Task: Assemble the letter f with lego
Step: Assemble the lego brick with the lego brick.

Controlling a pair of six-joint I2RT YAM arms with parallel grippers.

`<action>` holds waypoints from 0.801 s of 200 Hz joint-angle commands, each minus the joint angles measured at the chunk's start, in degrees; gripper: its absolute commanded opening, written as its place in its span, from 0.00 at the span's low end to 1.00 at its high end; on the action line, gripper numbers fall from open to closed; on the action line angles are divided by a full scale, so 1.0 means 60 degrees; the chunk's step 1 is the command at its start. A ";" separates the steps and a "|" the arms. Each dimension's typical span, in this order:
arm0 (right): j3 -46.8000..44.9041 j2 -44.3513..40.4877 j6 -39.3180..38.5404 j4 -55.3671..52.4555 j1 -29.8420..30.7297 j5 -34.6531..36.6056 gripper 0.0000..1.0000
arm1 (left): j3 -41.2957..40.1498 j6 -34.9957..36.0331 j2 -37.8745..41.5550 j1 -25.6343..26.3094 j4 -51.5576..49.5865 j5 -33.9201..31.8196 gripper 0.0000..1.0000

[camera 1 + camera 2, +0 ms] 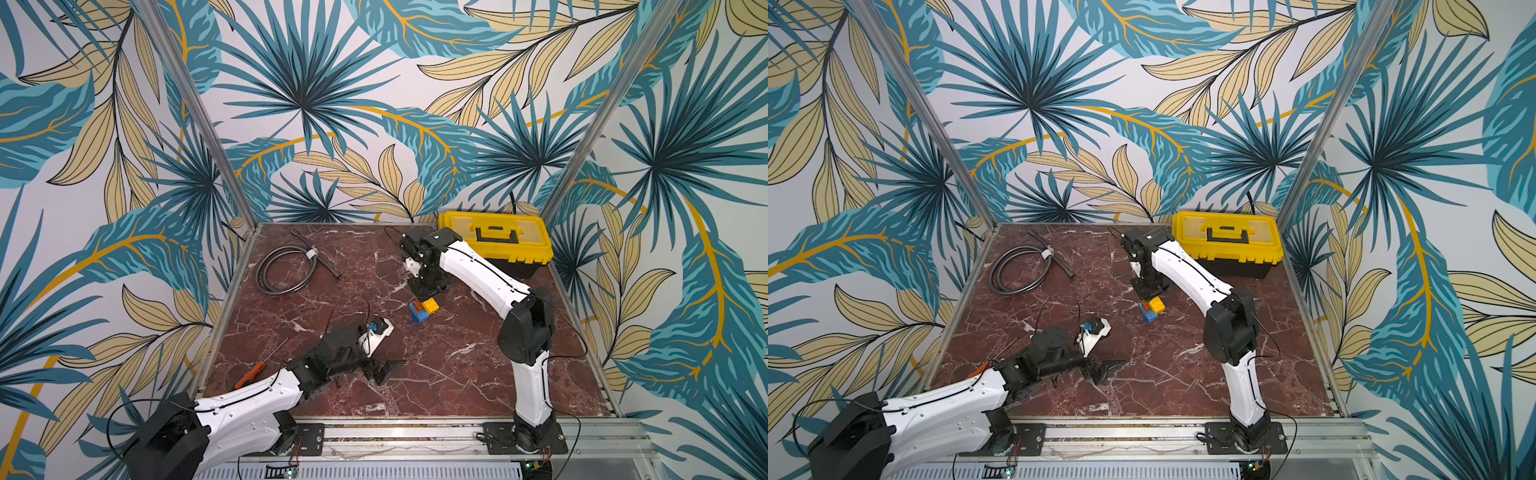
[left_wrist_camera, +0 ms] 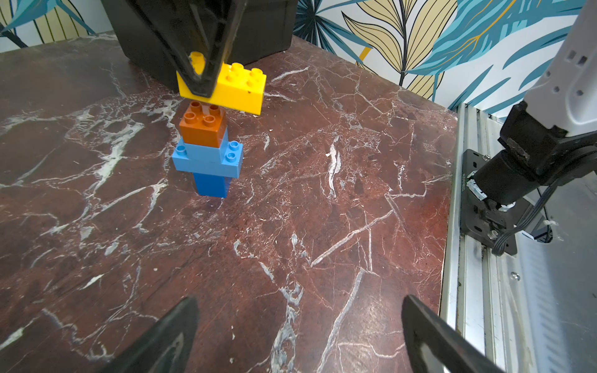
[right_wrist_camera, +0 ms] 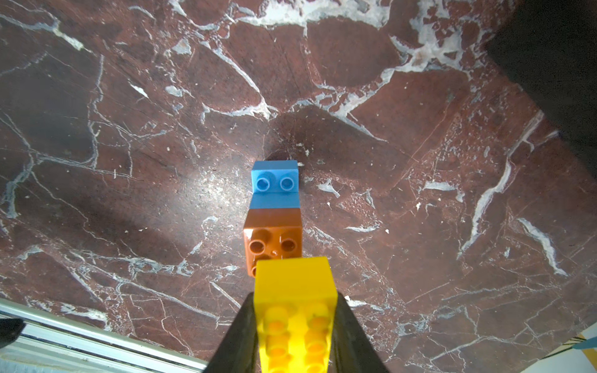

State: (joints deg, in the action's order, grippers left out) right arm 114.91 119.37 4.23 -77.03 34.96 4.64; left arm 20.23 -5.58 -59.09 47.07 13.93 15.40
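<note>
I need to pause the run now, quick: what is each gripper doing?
Left gripper: open, holding nothing.
Right gripper: closed on the long yellow brick, above the orange brick.

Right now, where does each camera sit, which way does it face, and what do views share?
Both top views: high above the near edge, looking down and back across the table; both arms show, left gripper and right gripper.
Left wrist: low behind the left gripper, facing across the table to the brick stack and toolbox; its open fingers and the right arm show.
Right wrist: above the stack, looking steeply down; its fingers clamp the yellow brick.
Shared: all show that brick over the stack.
</note>
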 commanded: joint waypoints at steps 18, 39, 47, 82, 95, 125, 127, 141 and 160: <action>0.0296 0.0343 -0.0119 -0.0386 0.0149 0.0162 0.24 | -0.0132 -0.0002 0.0049 0.0021 0.0095 -0.0106 1.00; 0.0401 0.0460 -0.0120 -0.0453 0.0179 0.0205 0.24 | -0.0134 0.0000 0.0032 0.0023 0.0095 -0.0102 0.99; 0.0440 0.0490 -0.0132 -0.0486 0.0191 0.0221 0.24 | -0.0134 0.0003 0.0023 0.0022 0.0095 -0.0102 0.99; 0.0491 0.0570 -0.0152 -0.0548 0.0218 0.0281 0.24 | -0.0134 0.0017 0.0016 0.0029 0.0095 -0.0108 0.99; 0.0495 0.0601 -0.0177 -0.0591 0.0215 0.0268 0.24 | -0.0149 0.0013 0.0012 0.0020 0.0095 -0.0104 0.99; 0.0520 0.0667 -0.0168 -0.0625 0.0247 0.0284 0.24 | -0.0134 0.0022 -0.0010 0.0028 0.0095 -0.0104 1.00; 0.0517 0.0666 -0.0175 -0.0631 0.0251 0.0285 0.24 | -0.0138 0.0023 -0.0010 0.0027 0.0095 -0.0098 0.99; 0.0527 0.0669 -0.0170 -0.0608 0.0265 0.0293 0.24 | -0.0147 0.0020 -0.0021 0.0022 0.0095 -0.0106 0.99; 0.0572 0.0714 -0.0170 -0.0634 0.0293 0.0349 0.24 | -0.0134 0.0014 -0.0012 0.0022 0.0095 -0.0102 0.99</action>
State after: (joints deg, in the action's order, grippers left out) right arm 117.34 122.13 3.79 -79.00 36.16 5.78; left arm 20.23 -5.58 -59.13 47.07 13.93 15.20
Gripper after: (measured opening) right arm 0.347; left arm 0.995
